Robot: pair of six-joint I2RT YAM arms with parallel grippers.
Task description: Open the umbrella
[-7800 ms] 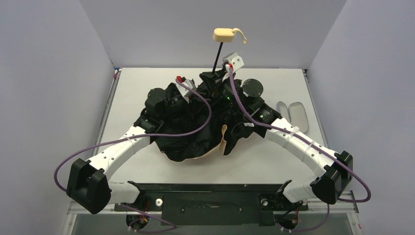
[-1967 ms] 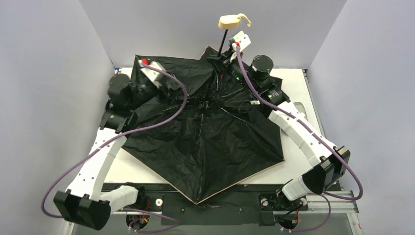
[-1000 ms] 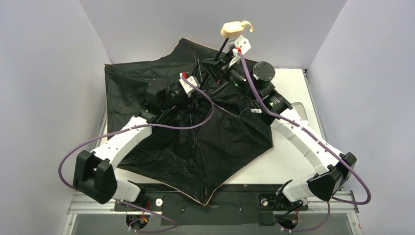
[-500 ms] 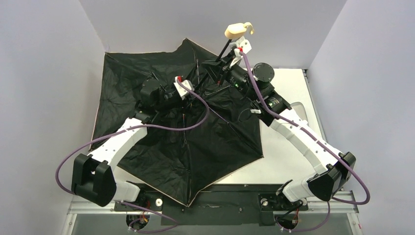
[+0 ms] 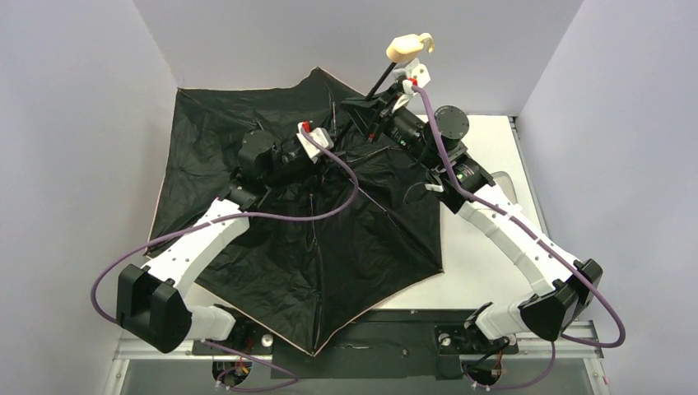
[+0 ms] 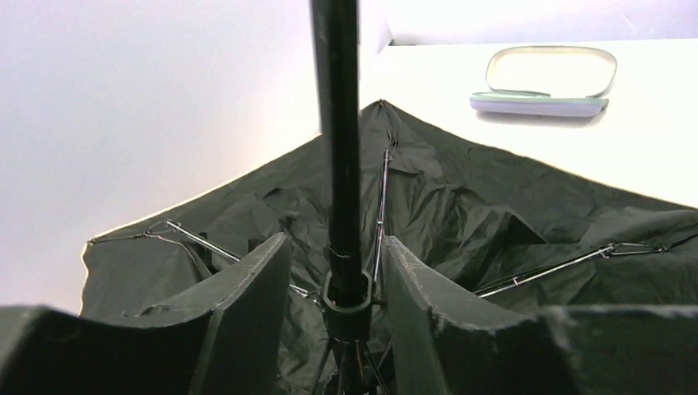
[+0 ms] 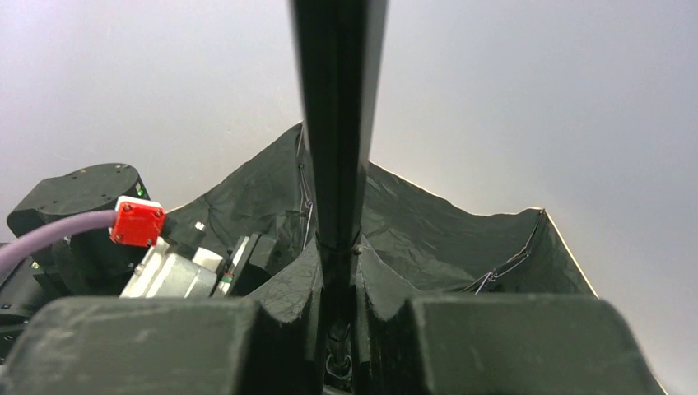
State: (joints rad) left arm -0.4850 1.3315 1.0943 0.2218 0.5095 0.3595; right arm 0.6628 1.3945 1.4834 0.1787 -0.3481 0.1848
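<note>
The umbrella (image 5: 313, 247) lies spread over the table, black lining up, with its thin peach edge showing round the rim. Its black shaft (image 5: 380, 81) slants up to the beige handle (image 5: 407, 47) at the back. My right gripper (image 5: 377, 103) is shut on the shaft (image 7: 337, 123), which the right wrist view shows pinched between its jaws (image 7: 339, 263). My left gripper (image 5: 333, 156) sits lower, near the canopy's hub. In the left wrist view it (image 6: 336, 280) stands open, a finger (image 6: 247, 304) on each side of the shaft's runner (image 6: 346, 300) with gaps between.
The grey-lavender case (image 6: 550, 78) lies open on the white table right of the canopy. Grey walls close in the back and both sides, and the canopy's far edge rests against the back left corner (image 5: 185, 90). Purple cables (image 5: 329, 206) loop over the lining.
The canopy has spread wider toward the left wall and the front edge. The left gripper's jaws have parted from the runner. The handle has shifted a little up and right.
</note>
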